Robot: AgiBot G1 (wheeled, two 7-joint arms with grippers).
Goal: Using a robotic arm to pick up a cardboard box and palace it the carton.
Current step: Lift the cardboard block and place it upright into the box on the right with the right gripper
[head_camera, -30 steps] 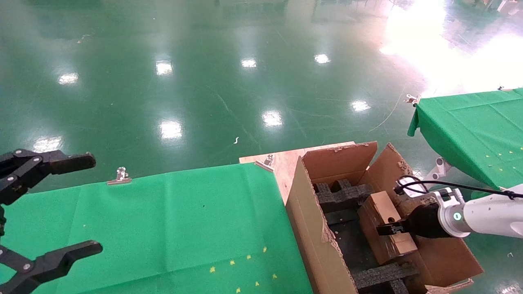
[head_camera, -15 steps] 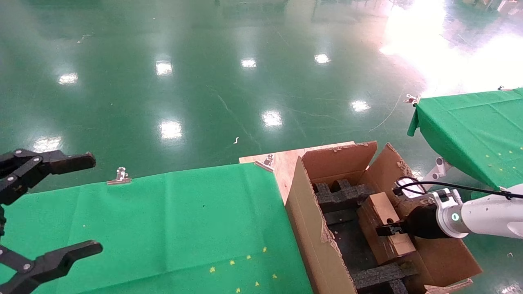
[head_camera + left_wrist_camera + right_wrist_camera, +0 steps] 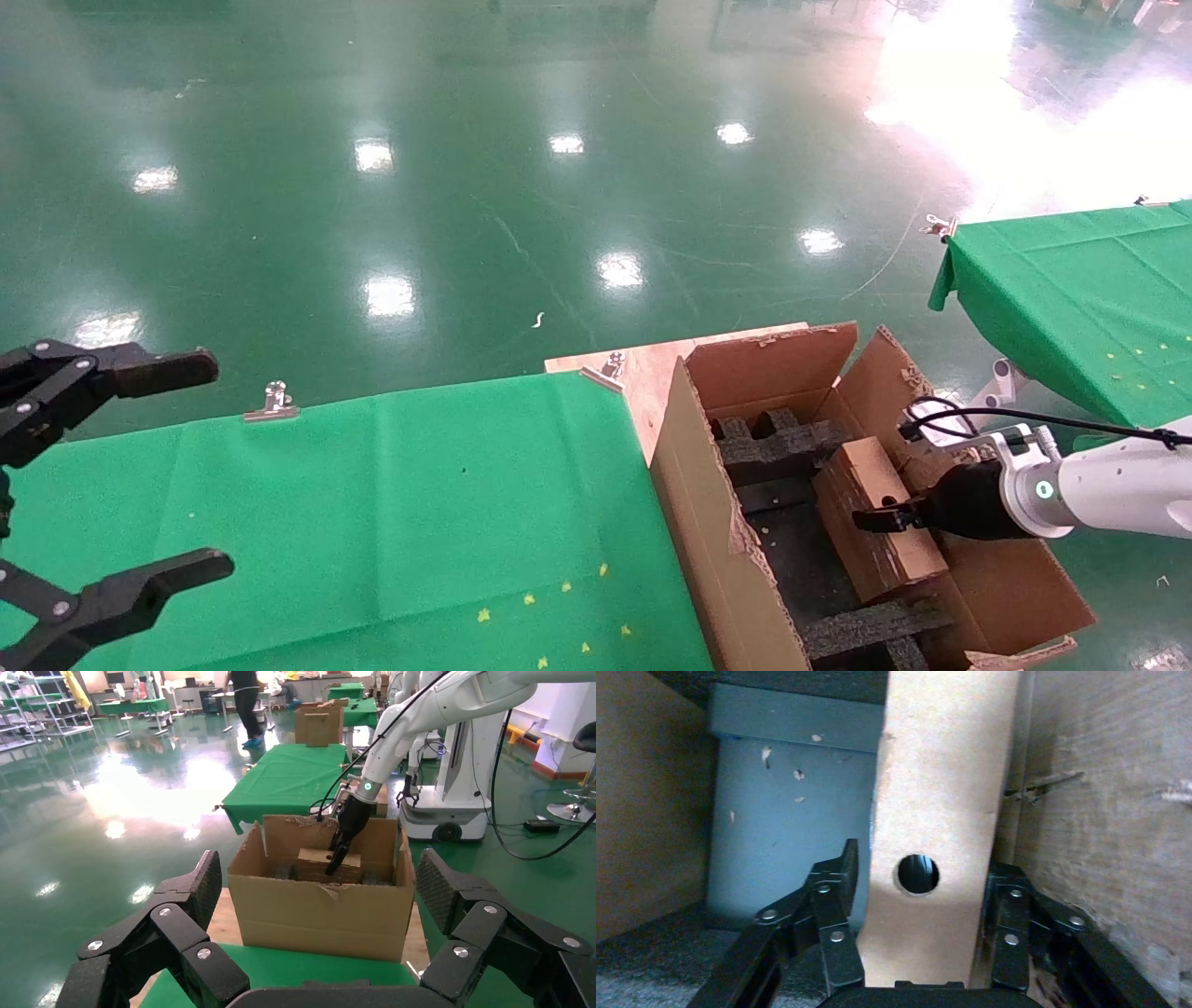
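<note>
Glossy green floor; right fingers [image 3: 916, 934] releasing holed cardboard box [image 3: 875, 522] inside ragged corrugated carton [image 3: 708, 522].

Bright overhead lighting. In the head view the floor [image 3: 521, 186] mirrors rows of lamp spots, and strong glare washes out its upper right corner. The surface [image 3: 372, 503] is evenly lit, with only faint creases showing. The inside of the carton [image 3: 801, 559] lies in shadow. The right wrist view is dimmer, soft in focus, with a bluish cast. Left wrist view: sharp, with daylight glare on the floor.
</note>
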